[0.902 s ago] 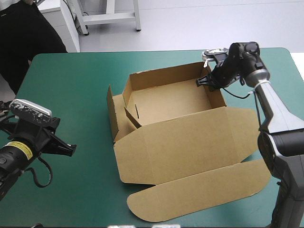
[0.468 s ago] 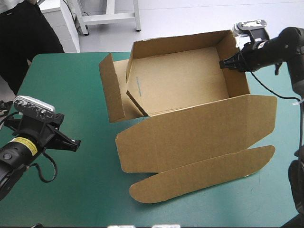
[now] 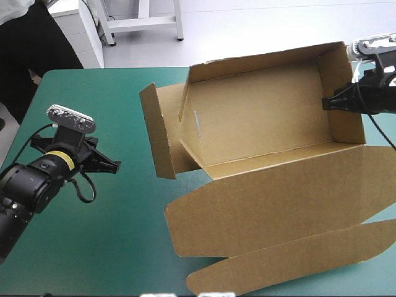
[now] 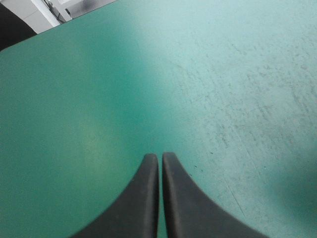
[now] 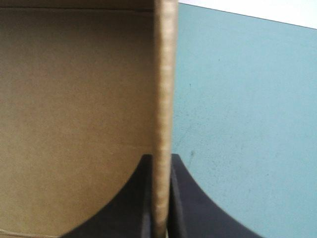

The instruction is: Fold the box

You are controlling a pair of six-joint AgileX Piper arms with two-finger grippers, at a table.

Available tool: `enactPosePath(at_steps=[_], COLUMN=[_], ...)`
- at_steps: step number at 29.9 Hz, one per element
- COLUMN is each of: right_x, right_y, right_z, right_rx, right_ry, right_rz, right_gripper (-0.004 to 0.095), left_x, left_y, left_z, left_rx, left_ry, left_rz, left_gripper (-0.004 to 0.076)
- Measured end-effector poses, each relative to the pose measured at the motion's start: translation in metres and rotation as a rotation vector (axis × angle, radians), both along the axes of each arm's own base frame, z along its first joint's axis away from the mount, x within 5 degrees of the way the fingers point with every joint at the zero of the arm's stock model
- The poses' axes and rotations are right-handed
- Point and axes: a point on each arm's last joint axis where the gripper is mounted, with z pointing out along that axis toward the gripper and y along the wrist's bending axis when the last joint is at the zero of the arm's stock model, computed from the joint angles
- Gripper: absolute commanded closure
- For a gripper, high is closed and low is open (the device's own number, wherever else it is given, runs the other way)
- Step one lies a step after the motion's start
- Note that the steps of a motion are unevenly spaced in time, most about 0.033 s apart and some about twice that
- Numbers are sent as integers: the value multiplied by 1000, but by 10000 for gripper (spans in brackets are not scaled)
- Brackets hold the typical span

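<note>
The brown box (image 3: pixel 260 117) is lifted and tipped so its open tray faces the camera, its lid (image 3: pixel 278 198) and curved front flap (image 3: pixel 297 260) lying toward the near edge. My right gripper (image 3: pixel 328 104) is shut on the box's right side wall; that wall's edge (image 5: pixel 162 99) runs up between the black fingers (image 5: pixel 190 203). A loose side flap (image 3: pixel 158 139) sticks out on the box's left. My left gripper (image 3: pixel 114 166) hovers over the teal-green cover left of the box, shut and empty (image 4: pixel 160 158).
Bare teal-green table (image 3: pixel 93 235) stretches around and in front of the left arm. The box's lid and flap cover the near right part of the table.
The right gripper has lifted the box higher and to the right, tipping it further toward the camera. The left arm has moved forward and right, toward the box.
</note>
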Motion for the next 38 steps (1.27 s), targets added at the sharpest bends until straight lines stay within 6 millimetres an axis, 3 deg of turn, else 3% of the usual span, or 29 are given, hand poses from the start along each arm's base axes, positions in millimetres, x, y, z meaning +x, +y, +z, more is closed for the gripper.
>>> enactPosePath(at_steps=[5,14,18,24,28,34,38], right_x=[-10,-16,-16,-17,-17,-17,-17], right_y=[1,4,5,7,7,7,7], right_z=[6,11,11,12,12,12,12], right_rx=[14,41,52,64,65,67,64], right_ry=[-25,-45,-46,-48,-48,-48,-49], right_rz=[3,16,23,30,30,31,34], right_gripper=[928,928,928,928,928,928,928], left_x=[22,62,81,94,100,102,99], left_y=[24,68,68,54,41,12,-2], left_z=[-16,-49,-78,-117,-120,-115,-114], left_rx=[-81,-438,-569,-773,-900,-942,-940], left_ry=[132,277,312,356,343,295,312], left_rz=[1,-100,-159,-242,-332,-477,-534], left_gripper=[704,705,704,666,520,179,75])
